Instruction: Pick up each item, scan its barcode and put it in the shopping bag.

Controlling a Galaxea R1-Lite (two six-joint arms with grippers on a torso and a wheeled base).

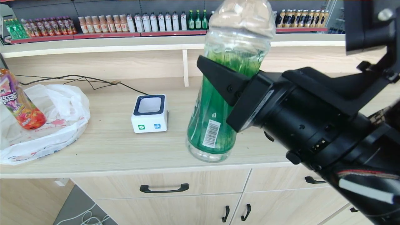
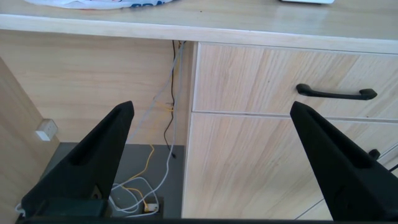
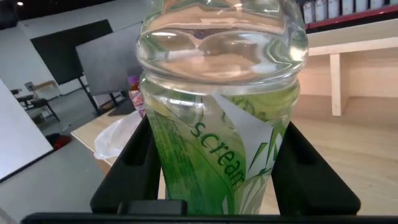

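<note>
Held at its middle in the right gripper point(image 1: 232, 75), a clear plastic bottle point(image 1: 218, 125) with green label, nearly upright and a little tilted, white barcode low on the side toward the head camera. On the table point(image 1: 109, 147), left of it, a white box scanner point(image 1: 150, 114) with dark-framed window facing up. Further left a crumpled white shopping bag point(image 1: 47, 125), with a leaning orange-pink bottle point(image 1: 18, 103) in its open mouth.

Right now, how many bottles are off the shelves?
2: green bottle in the right gripper, near the scanner; orange bottle on the shopping bag. The bag could hide others.
</note>
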